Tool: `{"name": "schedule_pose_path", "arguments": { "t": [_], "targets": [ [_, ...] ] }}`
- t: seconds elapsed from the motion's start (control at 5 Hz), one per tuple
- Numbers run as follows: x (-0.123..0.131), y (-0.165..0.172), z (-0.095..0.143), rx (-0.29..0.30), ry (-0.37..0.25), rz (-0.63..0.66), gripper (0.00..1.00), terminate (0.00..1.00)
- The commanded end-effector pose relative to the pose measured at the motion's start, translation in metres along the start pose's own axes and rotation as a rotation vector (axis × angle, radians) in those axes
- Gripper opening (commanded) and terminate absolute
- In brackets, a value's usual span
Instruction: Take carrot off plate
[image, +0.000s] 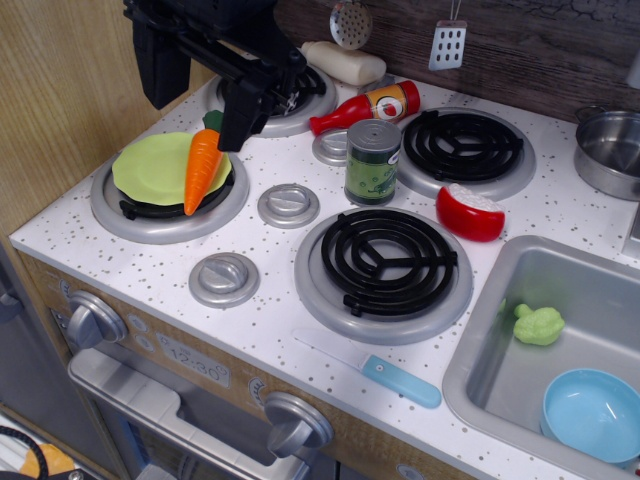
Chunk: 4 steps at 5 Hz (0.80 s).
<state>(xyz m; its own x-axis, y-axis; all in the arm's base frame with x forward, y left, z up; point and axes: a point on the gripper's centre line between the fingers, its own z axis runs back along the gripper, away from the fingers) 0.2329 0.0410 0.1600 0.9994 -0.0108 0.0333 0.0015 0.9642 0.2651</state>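
Holding nothing, the black gripper (238, 125) hangs over the front-left burner of a toy stove. Its jaws are wide open. Below and to the gripper's left, the carrot's tip slants across the green plate (155, 166), apparently still touching its right edge.

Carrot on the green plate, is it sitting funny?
A bit. The carrot lies along the right edge of the plate, tip poking past the rim. The gripper is well above the carrot, and the plate sits on a burner.
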Motion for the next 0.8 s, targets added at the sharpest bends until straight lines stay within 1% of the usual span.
{"name": "schedule_pose_path", "arguments": {
  "t": [0.0, 0.2, 0.4, 0.6],
  "targets": [
    [0.0, 0.0, 0.0, 0.0, 0.0, 0.0, 1.0, 0.0],
    [0.025, 0.014, -0.015, 0.008, -0.001, 0.087, 1.0, 0.0],
    [0.059, 0.028, -0.038, 0.048, -0.05, 0.188, 1.0, 0.0],
    [0.089, 0.042, -0.07, 0.059, -0.114, 0.303, 1.0, 0.0]
  ]
}}
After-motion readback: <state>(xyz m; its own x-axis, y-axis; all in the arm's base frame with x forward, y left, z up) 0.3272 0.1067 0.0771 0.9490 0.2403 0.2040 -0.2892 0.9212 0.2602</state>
